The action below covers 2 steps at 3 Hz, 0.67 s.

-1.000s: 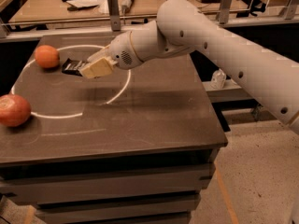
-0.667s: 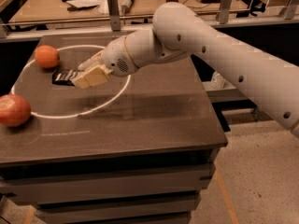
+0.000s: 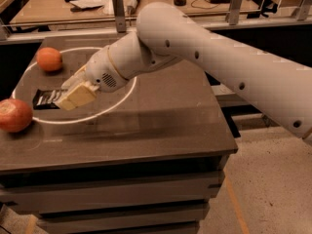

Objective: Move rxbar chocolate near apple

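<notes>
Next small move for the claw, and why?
Probably shift the rxbar chocolate a short way left and forward, toward the apple. The claw is at the bar's right end, and a strip of bare table separates the bar from the apple.

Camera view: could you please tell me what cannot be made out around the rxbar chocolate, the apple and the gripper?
- rxbar chocolate: its right end is hidden under the gripper, which sits low over that end; the lettering is too small to read.
- Gripper: its own body hides whether it grips the bar or merely rests on it.
- apple: its left side is cut off by the picture's left edge.
</notes>
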Tool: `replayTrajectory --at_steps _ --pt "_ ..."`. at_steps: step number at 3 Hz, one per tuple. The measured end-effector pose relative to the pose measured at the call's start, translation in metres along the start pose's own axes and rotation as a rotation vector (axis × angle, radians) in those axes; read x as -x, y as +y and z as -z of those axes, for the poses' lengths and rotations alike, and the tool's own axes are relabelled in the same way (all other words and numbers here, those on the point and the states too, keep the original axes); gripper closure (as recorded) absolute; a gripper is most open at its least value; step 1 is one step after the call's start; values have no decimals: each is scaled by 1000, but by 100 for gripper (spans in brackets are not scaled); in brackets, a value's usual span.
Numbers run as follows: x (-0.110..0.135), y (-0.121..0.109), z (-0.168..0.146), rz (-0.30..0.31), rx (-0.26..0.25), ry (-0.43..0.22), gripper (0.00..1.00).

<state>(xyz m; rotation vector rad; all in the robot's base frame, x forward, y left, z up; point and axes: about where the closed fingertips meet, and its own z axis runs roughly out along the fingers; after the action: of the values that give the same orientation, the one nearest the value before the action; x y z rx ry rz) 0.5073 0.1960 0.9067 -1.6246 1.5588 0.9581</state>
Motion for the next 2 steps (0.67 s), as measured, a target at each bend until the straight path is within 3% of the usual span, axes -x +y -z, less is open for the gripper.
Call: replayTrajectory --at_steps 1,2 --pt "-13 13 -24 -36 -19 83 100" --pt "-23 17 -32 -63 -37 110 100"
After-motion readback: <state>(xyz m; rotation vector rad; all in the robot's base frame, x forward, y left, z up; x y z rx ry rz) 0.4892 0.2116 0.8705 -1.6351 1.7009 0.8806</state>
